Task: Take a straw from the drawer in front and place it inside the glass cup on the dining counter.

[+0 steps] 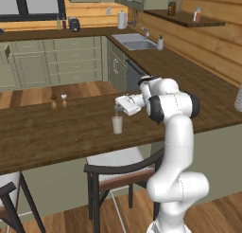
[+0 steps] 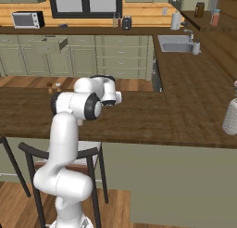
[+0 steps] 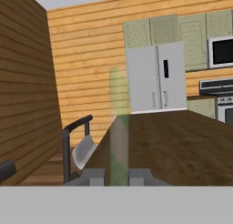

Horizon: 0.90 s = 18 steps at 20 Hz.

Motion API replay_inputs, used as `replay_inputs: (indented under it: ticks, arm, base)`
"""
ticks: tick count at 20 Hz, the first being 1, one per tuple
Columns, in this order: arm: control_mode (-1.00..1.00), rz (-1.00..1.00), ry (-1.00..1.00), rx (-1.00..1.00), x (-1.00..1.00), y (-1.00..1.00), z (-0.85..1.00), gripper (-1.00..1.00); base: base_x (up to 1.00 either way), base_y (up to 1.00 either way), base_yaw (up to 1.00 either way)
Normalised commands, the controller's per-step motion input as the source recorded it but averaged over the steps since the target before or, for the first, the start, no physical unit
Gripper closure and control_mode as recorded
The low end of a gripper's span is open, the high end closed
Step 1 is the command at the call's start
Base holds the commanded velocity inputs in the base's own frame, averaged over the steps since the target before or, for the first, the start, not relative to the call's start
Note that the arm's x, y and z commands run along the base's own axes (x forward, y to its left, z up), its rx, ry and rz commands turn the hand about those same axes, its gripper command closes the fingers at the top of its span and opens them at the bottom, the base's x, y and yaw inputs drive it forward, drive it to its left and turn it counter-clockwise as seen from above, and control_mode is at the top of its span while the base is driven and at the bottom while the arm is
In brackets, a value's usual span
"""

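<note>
I have the claw (image 1: 118,110) hanging just above the cup (image 1: 117,125), which stands upright on the desk (image 1: 42,132) near its front edge. From the left base view a thin pale line, the straw (image 1: 116,114), runs down from the claw to the cup's mouth; I cannot tell whether its lower end is inside the glass. In the hand view the straw (image 3: 119,127) shows as a blurred pale vertical streak rising between the 2 fingertips (image 3: 93,176), so the claw is clenched on it. The right base view shows the arm bent over the desk (image 2: 139,116) with the hand behind its own elbow, and the drawer (image 2: 50,45) pulled out of the far cabinet run, below the microwave (image 2: 28,19). 2 small shakers (image 1: 58,101) stand further back on the desk, well apart from the cup. A dark-framed chair (image 1: 118,168) sits tucked under the desk's front edge, beside the arm.
</note>
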Motion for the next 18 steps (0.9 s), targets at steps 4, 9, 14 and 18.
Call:
replay_inputs:
  ticks: [4, 9, 14, 18]
  arm:
    - [-1.00, 0.00, 0.00, 0.00, -0.23, 0.01, -0.11, 1.00]
    - [-1.00, 0.00, 0.00, 0.00, -0.40, 0.00, -0.09, 1.00]
    - [-1.00, 0.00, 0.00, 0.00, -0.35, 0.00, -0.02, 1.00]
    - [-1.00, 0.00, 0.00, 0.00, 0.00, 0.00, -0.02, 1.00]
  base:
    - [0.00, 0.00, 0.00]
    - [0.00, 0.00, 0.00]
    - [0.00, 0.00, 0.00]
    - [0.00, 0.00, 0.00]
